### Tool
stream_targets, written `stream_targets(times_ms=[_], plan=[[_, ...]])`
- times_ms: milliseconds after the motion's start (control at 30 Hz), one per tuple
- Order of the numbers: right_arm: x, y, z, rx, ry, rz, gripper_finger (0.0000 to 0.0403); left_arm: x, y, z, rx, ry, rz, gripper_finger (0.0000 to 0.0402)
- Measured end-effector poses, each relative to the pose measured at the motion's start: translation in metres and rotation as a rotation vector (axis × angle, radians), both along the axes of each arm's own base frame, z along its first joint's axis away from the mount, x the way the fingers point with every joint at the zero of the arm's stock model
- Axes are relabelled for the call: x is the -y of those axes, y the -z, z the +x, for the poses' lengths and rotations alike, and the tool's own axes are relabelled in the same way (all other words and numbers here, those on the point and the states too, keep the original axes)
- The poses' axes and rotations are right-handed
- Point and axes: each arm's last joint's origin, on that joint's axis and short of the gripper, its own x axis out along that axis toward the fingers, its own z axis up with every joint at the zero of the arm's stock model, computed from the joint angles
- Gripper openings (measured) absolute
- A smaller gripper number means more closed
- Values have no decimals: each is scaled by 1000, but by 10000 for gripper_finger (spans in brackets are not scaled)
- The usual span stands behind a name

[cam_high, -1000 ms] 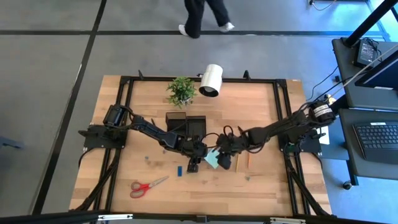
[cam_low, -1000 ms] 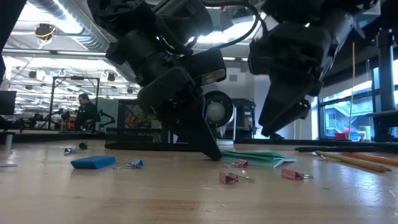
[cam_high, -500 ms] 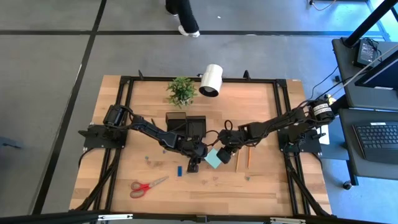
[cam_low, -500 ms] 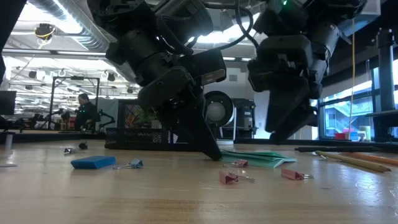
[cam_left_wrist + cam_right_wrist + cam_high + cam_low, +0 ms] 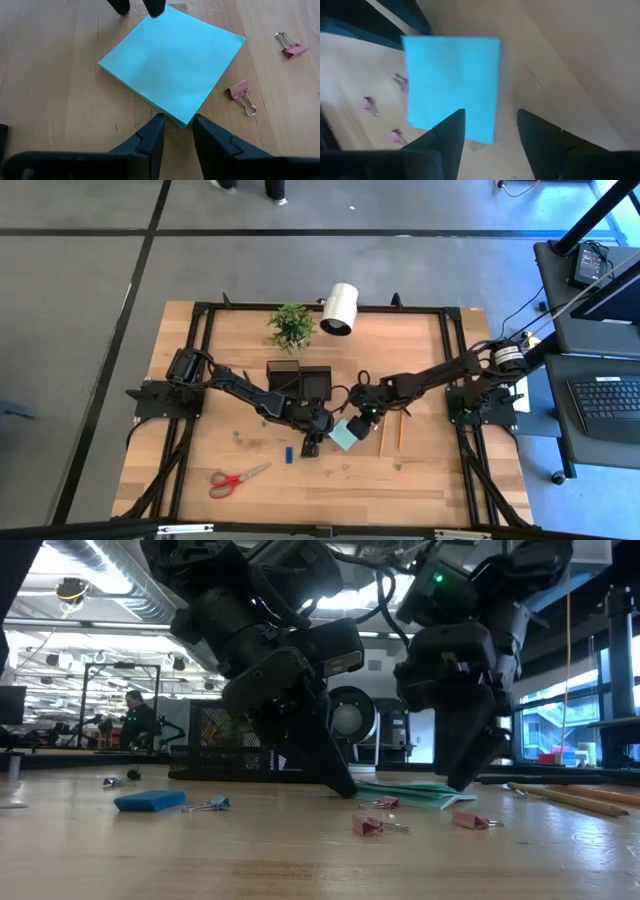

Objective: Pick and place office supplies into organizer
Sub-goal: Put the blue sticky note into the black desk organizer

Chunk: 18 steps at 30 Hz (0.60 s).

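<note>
Your teal note pad (image 5: 343,437) lies flat on the wooden table (image 5: 420,480) near its middle, just to the near side of the black organizer (image 5: 300,380), with one arm at each of its opposite edges. The left gripper (image 5: 175,131) sits low at the pad's left corner, fingers narrowly parted and empty, the corner pointing straight into the gap between the fingertips. The right gripper (image 5: 490,125) hangs over the pad's far-right edge, its fingers set moderately wide and also empty; in its wrist view that edge runs between the two tips. The pad is square, so no long axis matters; what counts is that its edges are turned diagonal to the table's sides and that it is thin against the wood. Both arms reach inward, stretched low toward the centre, wrists pitched down steeply. The left looks slightly nearer to a hold, since the low view puts its tips at the surface beside the pad, while the right stands just above it. Pink binder clips (image 5: 241,93) lie close on the near side.
</note>
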Motion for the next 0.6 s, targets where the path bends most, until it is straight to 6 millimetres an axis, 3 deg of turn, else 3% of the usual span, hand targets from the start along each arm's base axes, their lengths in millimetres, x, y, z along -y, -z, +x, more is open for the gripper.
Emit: stream_targets(times_ms=[600], plan=[[5,3,5,35,-11,54,184,-3,-1,3,36,-16,1,98]])
